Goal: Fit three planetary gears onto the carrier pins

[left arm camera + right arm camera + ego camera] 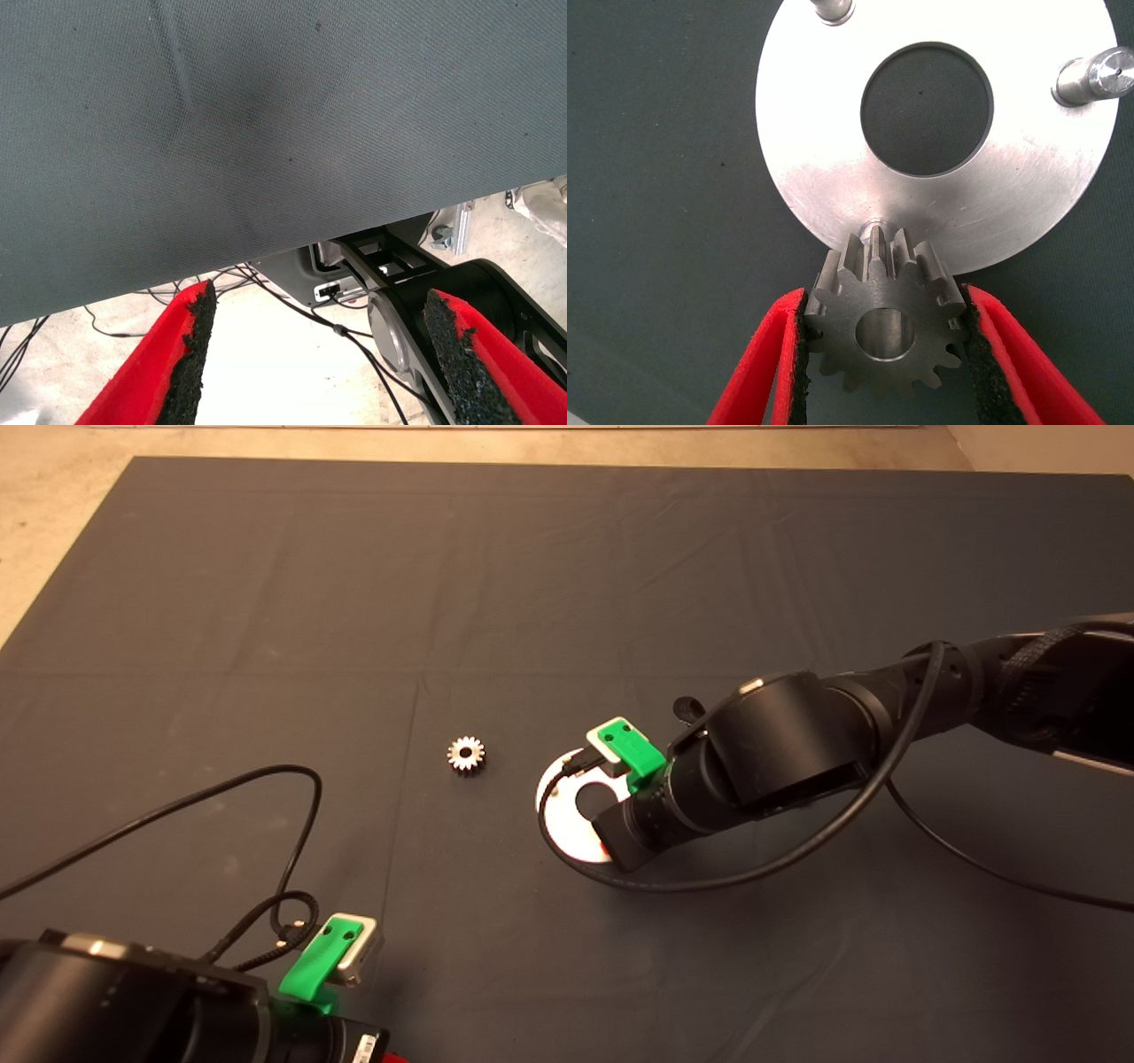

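The right tool point(886, 354) grips one gear point(888, 323) over a pin point(873, 232) on the disc point(806, 133), none seated yet; another gear point(466, 755) lies mid-tabletop; the left tool point(319, 354) waits open.

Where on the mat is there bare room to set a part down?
Bare: the whole far mat, and the near stretch between the parked left pincer and the disc. Crowded: the disc, where the right pincer holds a gear; a loose gear lies beside it.

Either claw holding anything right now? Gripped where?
The right claw holds a planetary gear, pads pressing its toothed rim on opposite sides, above the disc. The left claw is open and empty.
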{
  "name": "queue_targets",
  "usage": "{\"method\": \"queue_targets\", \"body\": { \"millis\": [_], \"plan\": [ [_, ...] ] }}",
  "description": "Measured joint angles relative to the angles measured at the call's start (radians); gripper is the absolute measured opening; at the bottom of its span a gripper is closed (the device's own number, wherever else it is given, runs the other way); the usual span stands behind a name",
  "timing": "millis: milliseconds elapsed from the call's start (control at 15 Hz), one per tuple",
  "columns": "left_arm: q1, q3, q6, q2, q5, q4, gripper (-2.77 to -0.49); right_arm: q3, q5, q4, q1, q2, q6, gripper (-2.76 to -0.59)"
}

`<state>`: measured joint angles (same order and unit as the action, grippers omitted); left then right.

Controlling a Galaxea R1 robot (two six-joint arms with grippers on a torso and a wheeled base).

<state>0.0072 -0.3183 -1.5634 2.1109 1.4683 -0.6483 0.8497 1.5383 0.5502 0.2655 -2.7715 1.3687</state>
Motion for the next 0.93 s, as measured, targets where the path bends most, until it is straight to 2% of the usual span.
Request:
{"method": "queue_targets", "body": {
  "millis": [400,600,933],
  "plan": [
    [0.000,0.000,0.000,0.000,0.000,0.000,-1.63,0.027,0.000,0.000,-0.006,-0.016,-0.023,-2.38],
    [0.000,0.000,0.000,-0.002,-0.001,0.000,-1.63,0.037,0.000,0.000,-0.034,-0.025,-0.037,-2.38],
    [0.000,0.000,0.000,-0.003,0.000,0.000,-1.63,0.042,0.007,0.000,-0.035,-0.032,-0.057,-2.38]
  ]
}}
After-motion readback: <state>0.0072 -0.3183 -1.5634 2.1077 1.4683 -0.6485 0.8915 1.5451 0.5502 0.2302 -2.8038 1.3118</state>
